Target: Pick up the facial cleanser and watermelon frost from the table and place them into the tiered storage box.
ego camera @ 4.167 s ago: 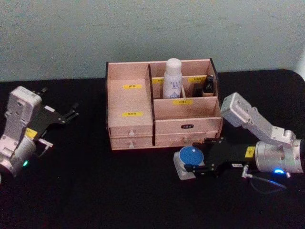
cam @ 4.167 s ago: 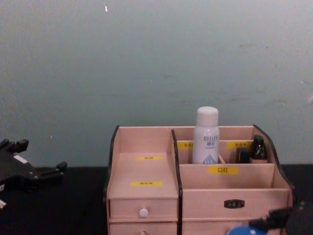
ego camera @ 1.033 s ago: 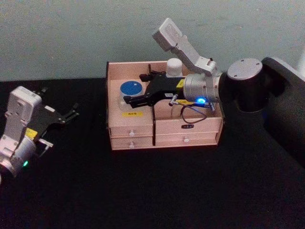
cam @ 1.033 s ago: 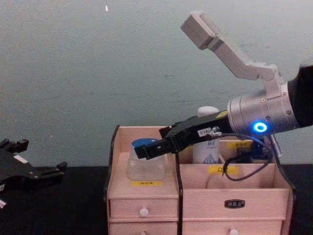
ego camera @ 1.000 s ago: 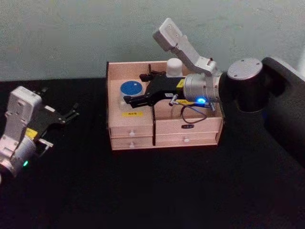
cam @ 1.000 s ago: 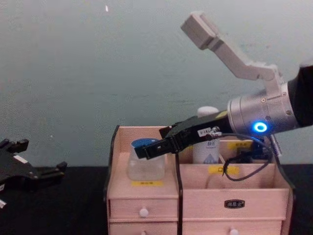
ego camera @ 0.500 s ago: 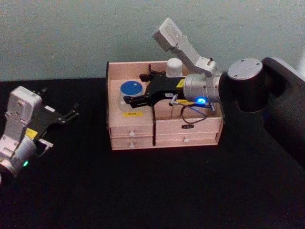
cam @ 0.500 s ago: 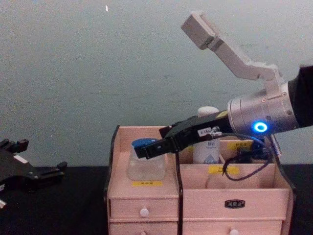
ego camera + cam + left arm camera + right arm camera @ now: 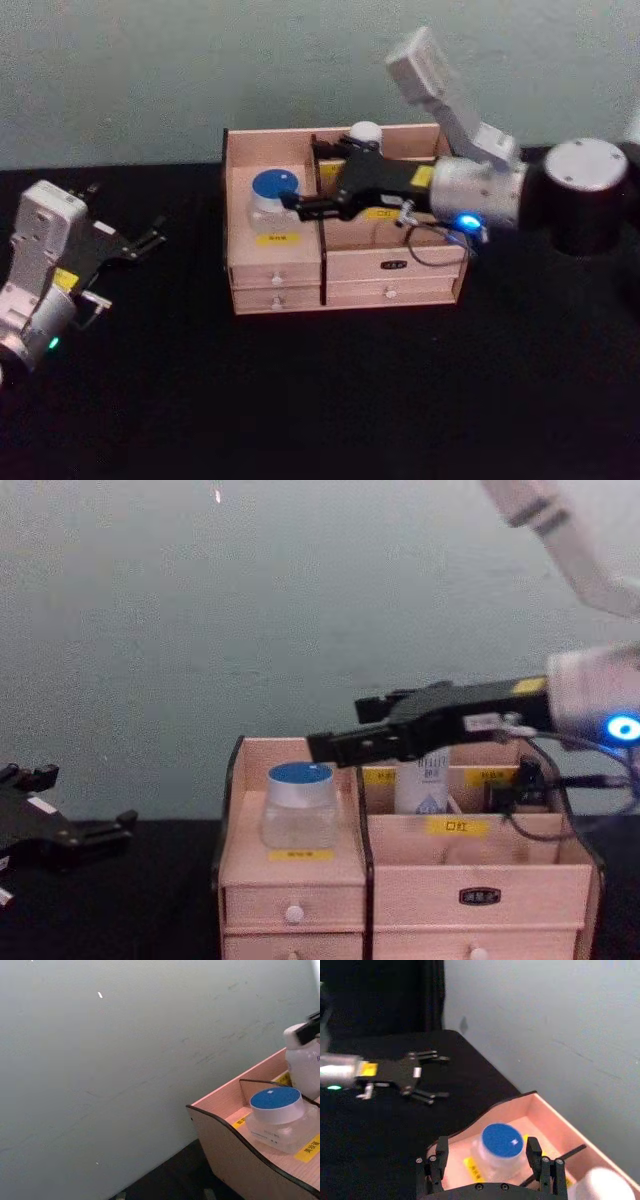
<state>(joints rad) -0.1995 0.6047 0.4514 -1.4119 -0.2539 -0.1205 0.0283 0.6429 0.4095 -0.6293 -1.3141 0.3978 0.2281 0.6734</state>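
Right gripper point(image 9: 485, 1160) has withdrawn, jaws apart; frosted blue-lidded watermelon frost point(image 9: 298, 805) stands free.

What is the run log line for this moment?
jar: in box, left tier | cleanser: in box, back slot | right gripper: open, above jar | left gripper: parked above table

The right arm has a silver cylindrical wrist with a glowing blue light, a grey boxy link behind it, a thin black cable looping below, and a black right pincer point(image 9: 297, 206) with a yellow label. The left arm is silver-grey, with a small green light, yellow stickers, and a black left pincer point(image 9: 148, 234).
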